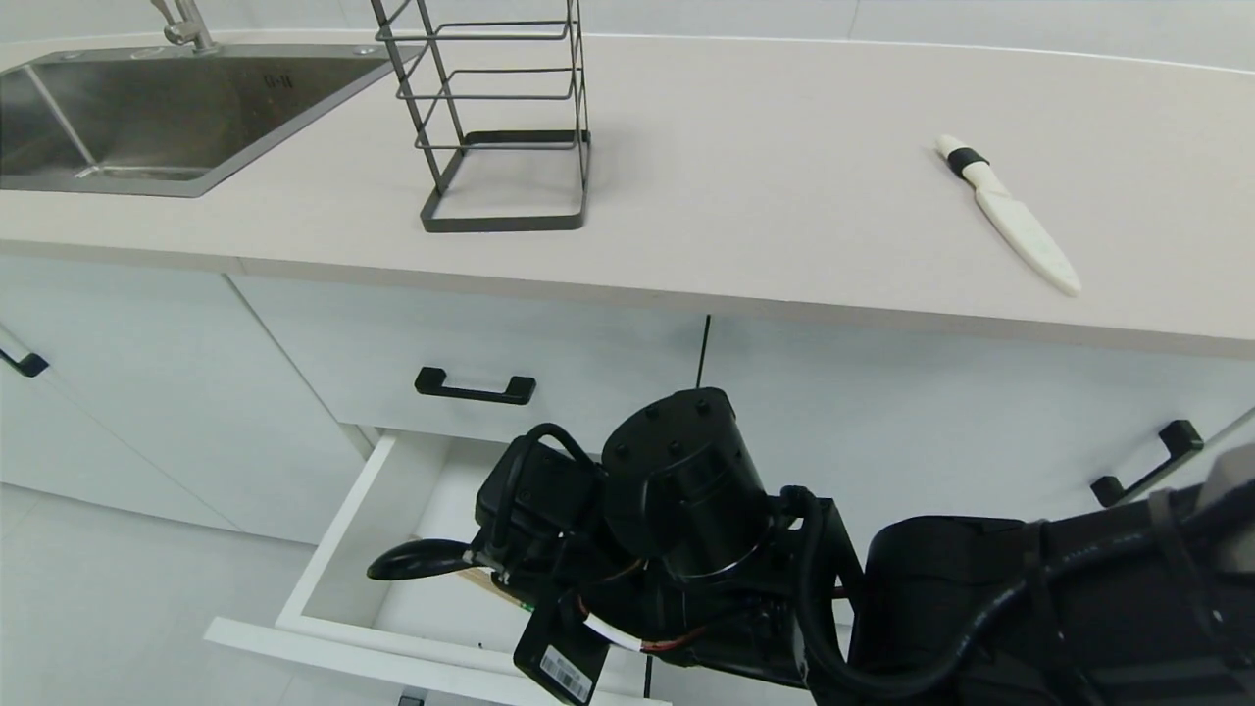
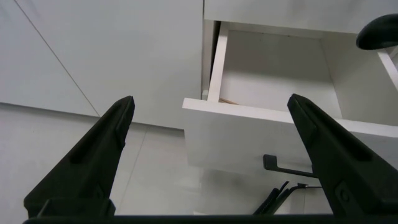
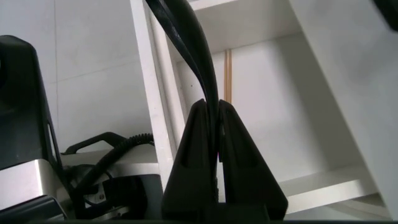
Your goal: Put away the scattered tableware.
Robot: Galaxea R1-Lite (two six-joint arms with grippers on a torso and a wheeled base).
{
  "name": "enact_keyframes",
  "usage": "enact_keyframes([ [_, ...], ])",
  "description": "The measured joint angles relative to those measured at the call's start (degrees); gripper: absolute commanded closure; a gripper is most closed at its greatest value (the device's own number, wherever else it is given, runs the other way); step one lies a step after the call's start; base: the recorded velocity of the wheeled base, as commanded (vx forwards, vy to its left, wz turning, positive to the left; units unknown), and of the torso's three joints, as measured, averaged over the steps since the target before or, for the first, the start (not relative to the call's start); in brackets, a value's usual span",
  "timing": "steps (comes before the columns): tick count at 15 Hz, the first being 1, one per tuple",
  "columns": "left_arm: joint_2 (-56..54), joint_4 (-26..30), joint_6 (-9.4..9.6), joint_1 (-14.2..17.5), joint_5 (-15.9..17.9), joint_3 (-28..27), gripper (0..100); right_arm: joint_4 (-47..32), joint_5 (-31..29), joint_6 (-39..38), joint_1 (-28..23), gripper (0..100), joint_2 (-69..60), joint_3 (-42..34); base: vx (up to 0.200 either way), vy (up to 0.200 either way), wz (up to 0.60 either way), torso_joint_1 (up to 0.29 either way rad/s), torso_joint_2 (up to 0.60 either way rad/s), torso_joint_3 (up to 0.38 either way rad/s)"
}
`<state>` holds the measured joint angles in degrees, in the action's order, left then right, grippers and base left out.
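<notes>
Right gripper [image 3: 212, 118] sat nearest, at six o'clock in the head view, its pads clenched on the slim handle of a black plastic spoon [image 1: 422, 559]. The spoon's rounded bowl jutted toward nine o'clock over the open white drawer [image 1: 335, 529]. On the drawer floor lay a pair of thin wooden chopsticks [image 3: 228, 74]. Left gripper [image 2: 211, 109] hung low in front of the drawer, fingers spread wide with nothing between them. Up on the pale countertop [image 1: 784, 147], a white knife with a black band on its handle [image 1: 1010, 216] lay at two o'clock. It was well apart from the black wire rack [image 1: 500, 127] at twelve o'clock. A stainless steel sink [image 1: 147, 108] sat at ten o'clock.
</notes>
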<state>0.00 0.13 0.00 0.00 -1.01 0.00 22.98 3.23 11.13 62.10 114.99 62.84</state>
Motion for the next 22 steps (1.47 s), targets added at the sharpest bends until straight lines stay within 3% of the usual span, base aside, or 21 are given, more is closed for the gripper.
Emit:
enact_keyframes([
  [4, 0.0, -0.1, 0.00, 0.0, 0.0, 0.0, 0, 0.0, -0.1, 2.5, -0.5, 100, 2.2, 1.8, 0.000, 0.000, 0.00, -0.029, 0.07, 0.035],
  [13, 0.0, 0.0, 0.00, 0.0, 0.0, 0.0, 0, -4.2, -0.5, 8.4, -2.8, 100, 14.5, 14.9, 0.000, 0.000, 0.00, -0.001, 0.00, 0.006],
  [22, 0.0, 0.0, 0.00, 0.0, 0.0, 0.0, 0, -4.4, -1.0, 8.6, -4.0, 100, 21.6, 21.3, 0.000, 0.000, 0.00, 0.000, 0.00, 0.000],
])
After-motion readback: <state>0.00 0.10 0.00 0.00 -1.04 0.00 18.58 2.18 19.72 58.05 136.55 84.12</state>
